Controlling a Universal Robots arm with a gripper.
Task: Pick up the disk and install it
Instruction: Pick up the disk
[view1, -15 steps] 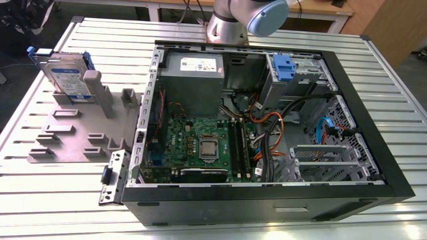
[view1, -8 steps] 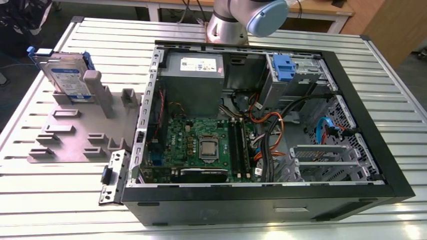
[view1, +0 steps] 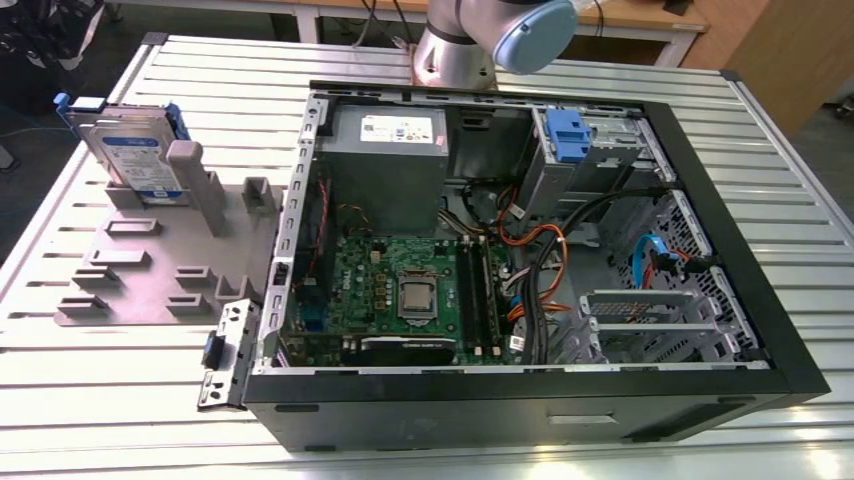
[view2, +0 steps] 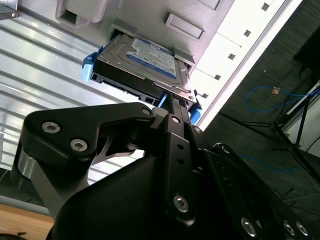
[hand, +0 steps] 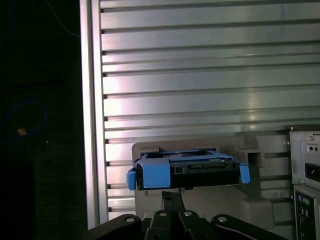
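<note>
Step in hand: approach for pick-up. Nothing lifted or installed yet.

On the slatted table (view1: 80, 400): open computer case (view1: 507, 412) at the exterior view's right, grey stand (view1: 147, 265) just beside it at the left.

Upright in a slot of the stand: disk (view1: 134, 155), blue bracket along its edges, untouched.

In both wrist views: gripper (hand: 172, 196) (view2: 167, 102) narrow, fingertips together, empty, facing the disk's edge.

Judged requirement for the grasp: spread the fingertips first, then straddle the disk squarely, clear of the stand's posts.
</note>
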